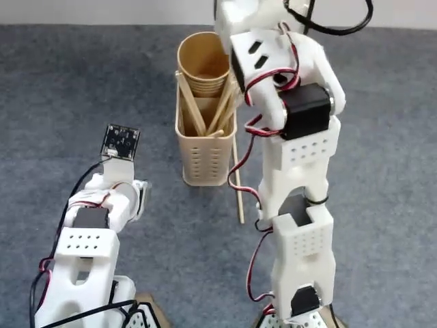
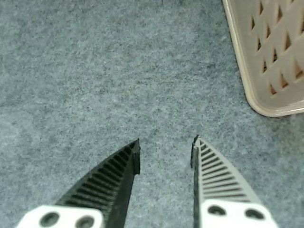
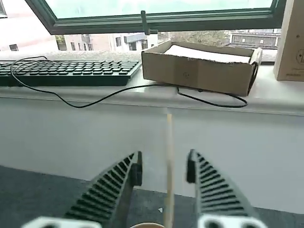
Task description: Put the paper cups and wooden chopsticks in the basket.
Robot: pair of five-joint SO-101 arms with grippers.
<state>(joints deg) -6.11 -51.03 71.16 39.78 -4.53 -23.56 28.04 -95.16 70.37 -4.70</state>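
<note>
A beige slotted basket (image 1: 205,154) stands mid-table with stacked paper cups (image 1: 203,65) at its far end and several wooden chopsticks (image 1: 205,113) leaning inside. Another chopstick (image 1: 238,188) lies along the basket's right side, on the carpet. My right gripper (image 3: 164,166) is open and raised over the basket's far end. A pale chopstick (image 3: 168,156) stands upright in the gap between its fingers, and a cup rim (image 3: 147,225) shows just below. My left gripper (image 2: 166,147) is open above bare carpet left of the basket (image 2: 266,71), holding nothing.
The right arm (image 1: 300,137) towers beside the basket's right side. The left arm (image 1: 95,225) sits at the near left. Grey carpet covers the table. Beyond it are a white ledge with a keyboard (image 3: 66,71) and a cardboard box (image 3: 199,66).
</note>
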